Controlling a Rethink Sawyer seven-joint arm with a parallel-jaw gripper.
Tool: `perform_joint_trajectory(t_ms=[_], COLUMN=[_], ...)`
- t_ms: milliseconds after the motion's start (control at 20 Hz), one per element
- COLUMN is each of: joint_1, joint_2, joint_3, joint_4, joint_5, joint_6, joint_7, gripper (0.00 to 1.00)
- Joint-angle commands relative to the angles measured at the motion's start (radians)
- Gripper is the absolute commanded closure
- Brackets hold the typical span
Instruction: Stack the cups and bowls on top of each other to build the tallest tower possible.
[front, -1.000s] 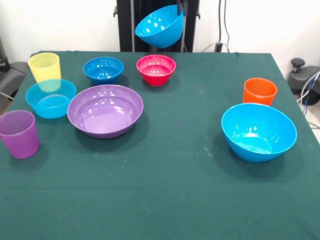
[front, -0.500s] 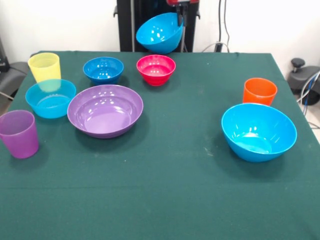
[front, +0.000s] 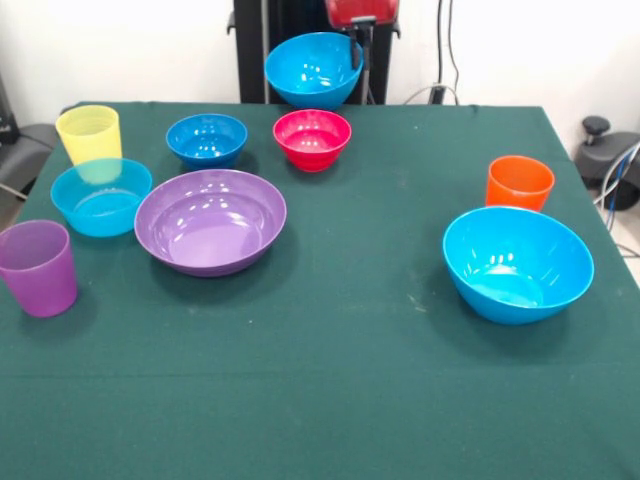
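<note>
My gripper hangs at the far edge of the table, shut on the right rim of a medium blue bowl. It holds the bowl nearly level in the air, just above and behind the small magenta bowl. A small dark blue bowl, a light blue bowl and the wide purple bowl stand on the left. A large blue bowl stands on the right. The yellow cup, purple cup and orange cup stand apart. Nothing is stacked. The yellow-orange bowl is out of view.
The table has a dark green cloth. The black pedestal stands behind the far edge. Cables and a black device lie off the right side.
The held blue bowl has come down a little and turned from tilted on its side to nearly level. The red part of the arm has come into view at the top.
</note>
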Motion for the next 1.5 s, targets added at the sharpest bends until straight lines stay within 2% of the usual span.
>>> perform_joint_trajectory(t_ms=[50, 600, 1050, 1500], joint_1=[-0.018, -0.029, -0.012, 0.016], joint_2=[0.037, -0.002, 0.016, -0.018], joint_3=[0.139, 0.193, 0.211, 0.213], joint_4=[-0.259, -0.337, -0.444, -0.473], joint_5=[0.013, 0.024, 0.024, 0.046], joint_6=[0.148, 0.267, 0.349, 0.411], joint_7=[0.116, 0.090, 0.056, 0.054], gripper=[1.00, 1.00, 1.00, 1.00])
